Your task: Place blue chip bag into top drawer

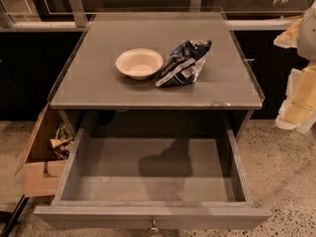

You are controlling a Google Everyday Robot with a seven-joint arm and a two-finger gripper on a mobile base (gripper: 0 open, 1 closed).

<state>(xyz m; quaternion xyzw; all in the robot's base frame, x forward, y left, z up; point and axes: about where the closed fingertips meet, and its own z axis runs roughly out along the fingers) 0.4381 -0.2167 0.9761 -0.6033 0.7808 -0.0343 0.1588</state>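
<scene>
Camera view shows me the blue chip bag (182, 63) lying on top of the grey table (98, 90), just right of the frame's middle in the upper half. It is crumpled, with its dark end pointing toward the upper right and its paler printed face turned toward me. Nothing grips it.

Just to its left sits a cream bowl (139, 63), upright. The bag's lower left corner comes close to the bowl's rim, but I cannot tell whether they touch.

Below the tabletop, the top drawer (69, 172) stands wide open and fills the lower half of the frame. I see its plain grey bottom with a dark shadow (165, 164) across the middle. Its flat front runs along the bottom edge, with a small metal knob (153, 226) at the centre.

At the left of the frame, beside the drawer, a brown cardboard box (42, 172) sits on the speckled floor (286, 181) with its flaps open and some crumpled wrappers (61, 139) inside.

My gripper (296, 100) shows as a pale white and yellow shape at the right edge of the frame, well apart from the bag and off to the side of the table. It is spread wide open. It holds nothing that I can see.
</scene>
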